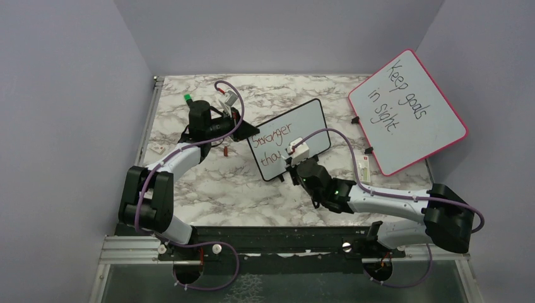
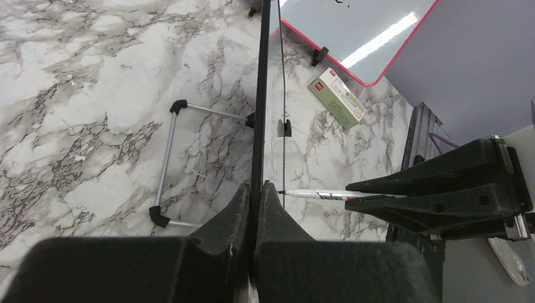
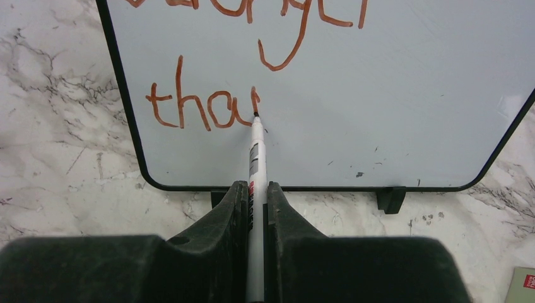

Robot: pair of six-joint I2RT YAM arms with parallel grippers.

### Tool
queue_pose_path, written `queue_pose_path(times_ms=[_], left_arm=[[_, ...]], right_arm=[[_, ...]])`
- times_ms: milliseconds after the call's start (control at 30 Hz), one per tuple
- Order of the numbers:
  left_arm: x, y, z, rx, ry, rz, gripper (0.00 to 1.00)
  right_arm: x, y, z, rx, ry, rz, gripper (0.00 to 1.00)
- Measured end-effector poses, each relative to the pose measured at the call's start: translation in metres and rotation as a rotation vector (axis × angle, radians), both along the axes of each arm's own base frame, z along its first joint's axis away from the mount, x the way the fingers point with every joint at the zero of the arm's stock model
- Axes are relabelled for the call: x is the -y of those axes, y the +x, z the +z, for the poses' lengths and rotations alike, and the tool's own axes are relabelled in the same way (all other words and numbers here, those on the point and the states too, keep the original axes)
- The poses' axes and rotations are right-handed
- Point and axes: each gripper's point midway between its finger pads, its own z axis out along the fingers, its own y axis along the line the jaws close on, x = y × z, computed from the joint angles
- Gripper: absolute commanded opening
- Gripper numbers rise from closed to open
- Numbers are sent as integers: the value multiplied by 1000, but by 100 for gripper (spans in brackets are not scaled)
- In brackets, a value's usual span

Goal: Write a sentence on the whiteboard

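Mid-sentence: the right jaws are clamped on the marker point(image 3: 255, 151), its tip touching the whiteboard point(image 3: 391, 95) at the sentence point(image 3: 202, 110)'s second line. The left jaws pinch the whiteboard's edge, steadying it mid-counter point(image 1: 214, 183). The next move calls for finishing that letter with light pressure.
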Motion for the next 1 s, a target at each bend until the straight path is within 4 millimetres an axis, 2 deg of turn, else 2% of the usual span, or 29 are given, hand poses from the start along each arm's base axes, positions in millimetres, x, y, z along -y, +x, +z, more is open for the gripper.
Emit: queue_pose_path(times_ms=[1000], left_arm=[[0,0,0,-1,1,0,0]], right_arm=[[2,-4,-6,-26,-8,5,1]])
